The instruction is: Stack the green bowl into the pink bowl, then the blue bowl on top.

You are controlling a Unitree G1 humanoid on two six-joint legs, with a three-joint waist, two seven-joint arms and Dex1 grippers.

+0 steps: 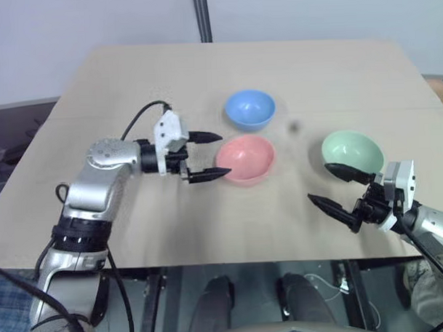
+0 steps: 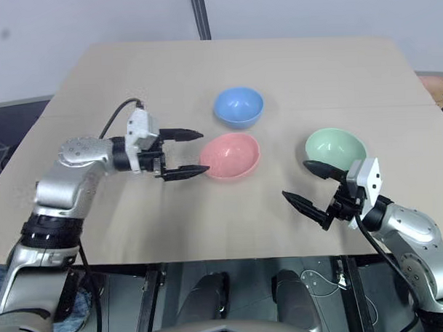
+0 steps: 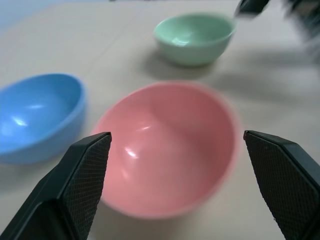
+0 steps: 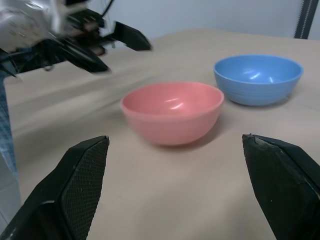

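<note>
Left eye view | green bowl (image 1: 352,152) sat right on table (image 1: 131,74), just beyond right gripper (image 1: 337,190), jaws wide apart, empty | pink bowl (image 1: 244,158) centre, beside open left gripper (image 1: 209,156) | right arm looked nearer

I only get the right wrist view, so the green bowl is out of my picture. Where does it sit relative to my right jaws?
Observer: The green bowl stands upright on the table, just beyond the right gripper, whose upper finger overlaps its near rim in the head views; I cannot tell if they touch.
Operator: Anything inside it?
Observer: No, it is empty.
Operator: Are the left jaws actually closing on the pink bowl?
Observer: No. The left gripper is open, level, pointing at the pink bowl, its lower fingertip well above the rim.
</note>
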